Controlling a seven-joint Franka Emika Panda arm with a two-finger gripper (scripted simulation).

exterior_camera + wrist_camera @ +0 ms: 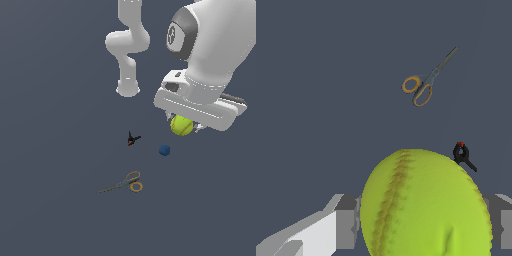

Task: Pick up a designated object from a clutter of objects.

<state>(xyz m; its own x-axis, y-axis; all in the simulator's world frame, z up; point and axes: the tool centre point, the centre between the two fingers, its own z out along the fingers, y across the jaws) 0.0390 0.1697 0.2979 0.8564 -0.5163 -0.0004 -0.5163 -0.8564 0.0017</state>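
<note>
The tool (183, 126) clamps the yellow-green ball (426, 205) from both sides — a centred grip, apart from the scissors (125, 183) and clamp (132, 139).

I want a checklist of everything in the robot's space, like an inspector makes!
Surface: plain dark grey floor.
Job's thing: yellow-green ball sits between the fingers, under the hand.
Clutter: blue ball, black-and-red clamp, scissors with orange loops, all lying apart.
Gripper: gripper shut on the ball; a grey finger shows on each side in the wrist view.
Cables: nothing seen.
Surroundings: arm base; nothing else seen.
</note>
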